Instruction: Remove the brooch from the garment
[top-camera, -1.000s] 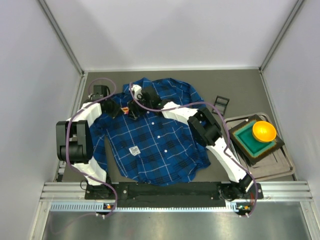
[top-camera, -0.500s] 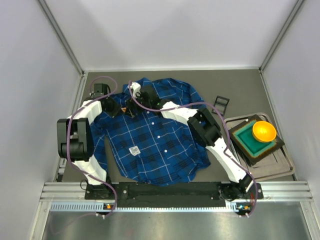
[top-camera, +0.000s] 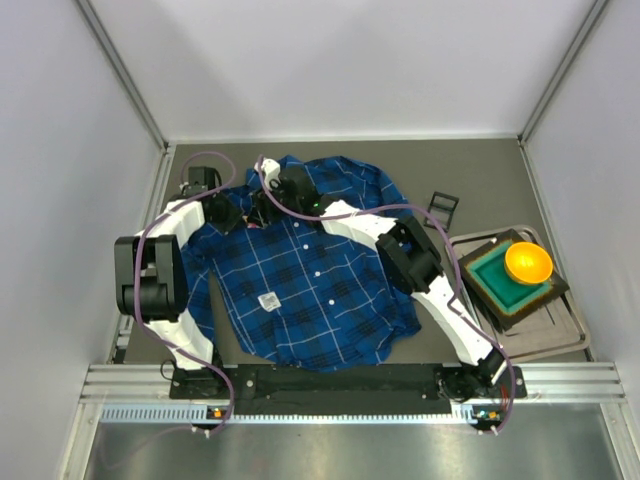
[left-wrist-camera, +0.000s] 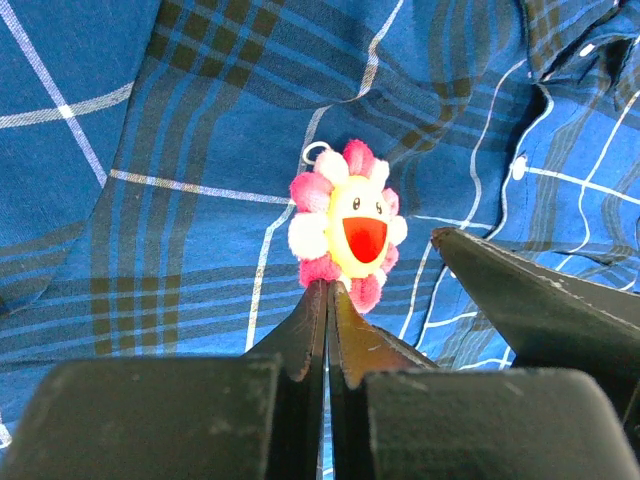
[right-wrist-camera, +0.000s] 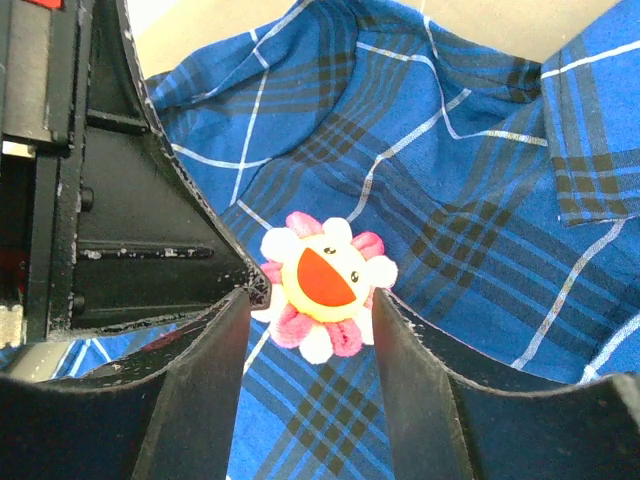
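The garment (top-camera: 320, 290), a blue plaid shirt, lies spread flat on the table. The brooch (right-wrist-camera: 325, 285), a fuzzy flower with pink and white petals and a yellow laughing face, sits on the cloth near the collar (right-wrist-camera: 590, 150). My right gripper (right-wrist-camera: 310, 300) is open, one finger on each side of the brooch and close to its petals. The left gripper (left-wrist-camera: 328, 287) is shut, its tips pressed against the lower petals of the brooch (left-wrist-camera: 348, 225). From above, both grippers (top-camera: 258, 214) meet at the shirt's upper left and hide the brooch.
A white square tag (top-camera: 269, 300) lies on the shirt's front. At the right a grey tray (top-camera: 565, 335) carries a green holder (top-camera: 497, 278) with an orange bowl (top-camera: 528, 262). A small black frame (top-camera: 443, 207) lies beyond the shirt's right sleeve.
The right gripper's fingers have drawn closer together around the brooch. Both wrists have shifted slightly toward the far edge. The left gripper stays shut.
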